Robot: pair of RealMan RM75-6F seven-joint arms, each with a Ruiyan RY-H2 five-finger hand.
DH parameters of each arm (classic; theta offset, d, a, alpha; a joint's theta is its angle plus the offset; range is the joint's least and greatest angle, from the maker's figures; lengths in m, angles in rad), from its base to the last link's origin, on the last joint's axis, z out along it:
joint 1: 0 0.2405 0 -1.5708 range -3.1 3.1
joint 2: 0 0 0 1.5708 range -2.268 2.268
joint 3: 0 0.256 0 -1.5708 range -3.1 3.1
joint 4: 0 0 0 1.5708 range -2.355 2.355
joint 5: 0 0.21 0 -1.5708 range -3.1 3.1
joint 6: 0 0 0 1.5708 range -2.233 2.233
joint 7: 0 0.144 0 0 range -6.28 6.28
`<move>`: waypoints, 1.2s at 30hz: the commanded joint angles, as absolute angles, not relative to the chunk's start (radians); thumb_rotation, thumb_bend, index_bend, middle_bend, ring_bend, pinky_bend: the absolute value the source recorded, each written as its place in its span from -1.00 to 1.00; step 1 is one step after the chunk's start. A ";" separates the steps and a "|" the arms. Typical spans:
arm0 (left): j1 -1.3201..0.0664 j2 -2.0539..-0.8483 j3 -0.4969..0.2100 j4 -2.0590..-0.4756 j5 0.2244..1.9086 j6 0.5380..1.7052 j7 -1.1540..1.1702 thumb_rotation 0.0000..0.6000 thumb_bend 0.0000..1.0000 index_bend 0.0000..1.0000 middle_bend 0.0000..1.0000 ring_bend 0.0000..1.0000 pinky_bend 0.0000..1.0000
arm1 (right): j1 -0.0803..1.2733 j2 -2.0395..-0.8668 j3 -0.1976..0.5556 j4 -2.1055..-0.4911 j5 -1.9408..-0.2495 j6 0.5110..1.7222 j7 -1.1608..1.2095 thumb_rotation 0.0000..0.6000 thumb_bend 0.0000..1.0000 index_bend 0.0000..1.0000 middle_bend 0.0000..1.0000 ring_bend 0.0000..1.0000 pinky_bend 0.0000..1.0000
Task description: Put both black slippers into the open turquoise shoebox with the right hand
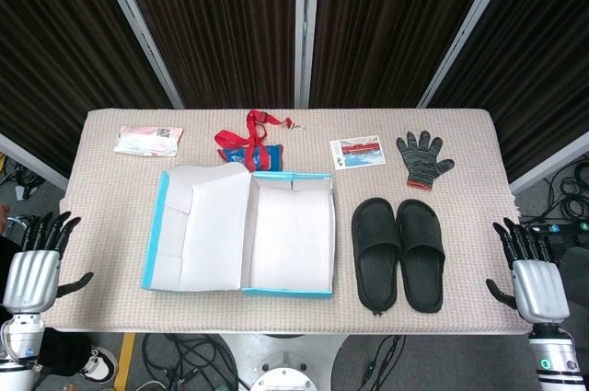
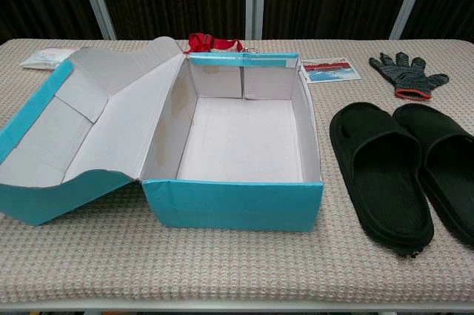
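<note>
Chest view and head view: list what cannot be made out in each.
- Chest view: neither hand shows; the outer slipper is cut off by the right edge.
- Chest view: the red lanyard is mostly hidden behind the shoebox.
- Head view: print on the card and the packet is too small to read.
- Head view: the box's near wall hides its floor edge.

On the tabletop [image 1: 110, 299] the shoebox [image 1: 290, 239] lies open, lid [image 1: 198, 225] to its left, two slippers [image 1: 398, 253] side by side to its right; behind lie a packet [image 1: 148, 140], lanyard [image 1: 250, 144], card [image 1: 357, 153] and glove [image 1: 422, 158]
</note>
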State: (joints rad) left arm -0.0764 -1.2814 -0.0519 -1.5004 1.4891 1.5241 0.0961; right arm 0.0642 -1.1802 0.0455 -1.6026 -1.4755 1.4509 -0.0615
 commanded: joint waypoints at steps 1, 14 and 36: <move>-0.079 -1.280 -0.051 -1.500 1.490 1.518 0.091 1.00 -0.89 -0.75 -0.83 -1.00 -0.90 | 0.064 -1.176 0.045 -1.610 -1.469 1.445 -0.060 1.00 -0.79 -1.00 -0.99 -1.00 -1.00; -0.081 -1.224 -0.056 -1.574 1.480 1.511 0.116 1.00 -0.89 -0.75 -0.83 -1.00 -0.89 | 0.115 -1.136 0.056 -1.655 -1.462 1.362 -0.052 1.00 -0.78 -1.00 -0.99 -1.00 -1.00; -0.071 -1.169 0.011 -1.575 1.524 1.470 0.066 1.00 -0.89 -0.75 -0.83 -1.00 -0.88 | 0.605 -1.067 0.178 -1.764 -1.111 0.701 -0.139 1.00 -0.80 -0.99 -0.80 -1.00 -1.00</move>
